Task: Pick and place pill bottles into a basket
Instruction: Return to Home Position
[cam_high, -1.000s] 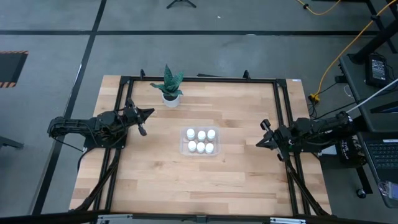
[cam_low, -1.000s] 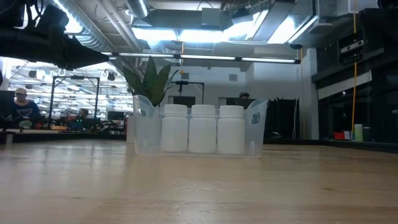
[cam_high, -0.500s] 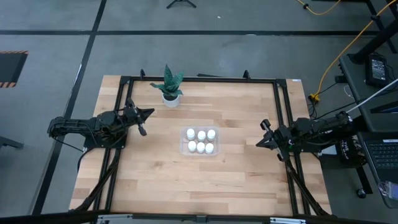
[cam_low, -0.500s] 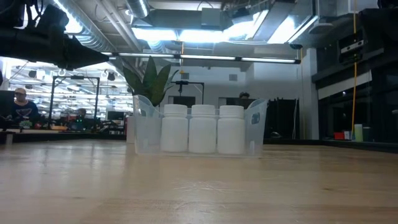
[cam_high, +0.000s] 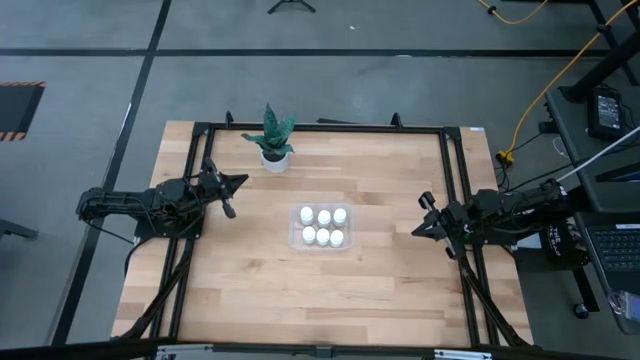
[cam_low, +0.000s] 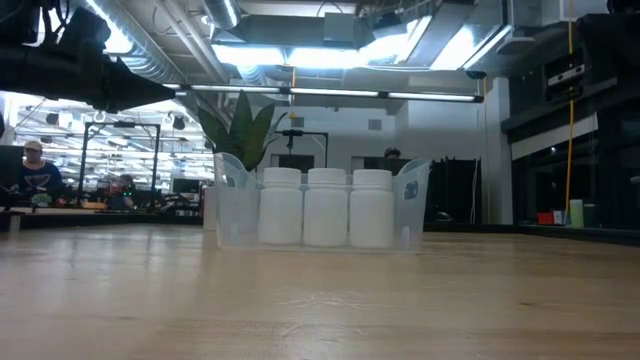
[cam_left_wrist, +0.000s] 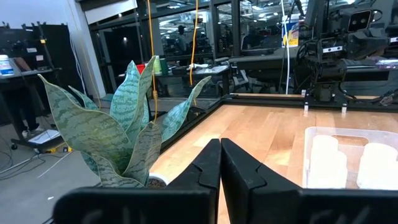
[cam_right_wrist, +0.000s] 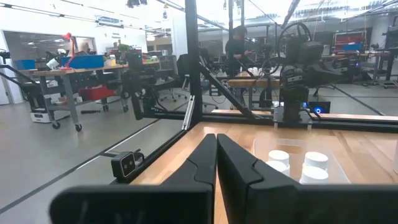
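Several small white pill bottles (cam_high: 324, 226) stand upright, on their bases, inside the clear shallow basket (cam_high: 296, 240) at the middle of the table. The low view shows three of them in a row (cam_low: 326, 207) behind the basket's near wall (cam_low: 232, 215). My left gripper (cam_high: 240, 182) is shut at the table's left edge, pointing level toward the middle, well clear of the basket. My right gripper (cam_high: 416, 229) is shut at the right edge, also pointing level toward the middle. In the wrist views the fingertips (cam_left_wrist: 220, 149) (cam_right_wrist: 216, 142) meet with nothing between them.
A white pot with a green plant (cam_high: 274, 142) stands at the far left of the table, close to my left gripper. A black frame (cam_high: 320, 127) runs along the table's far edge and down both sides. Bare wood (cam_high: 320, 295) lies between the basket and the near edge.
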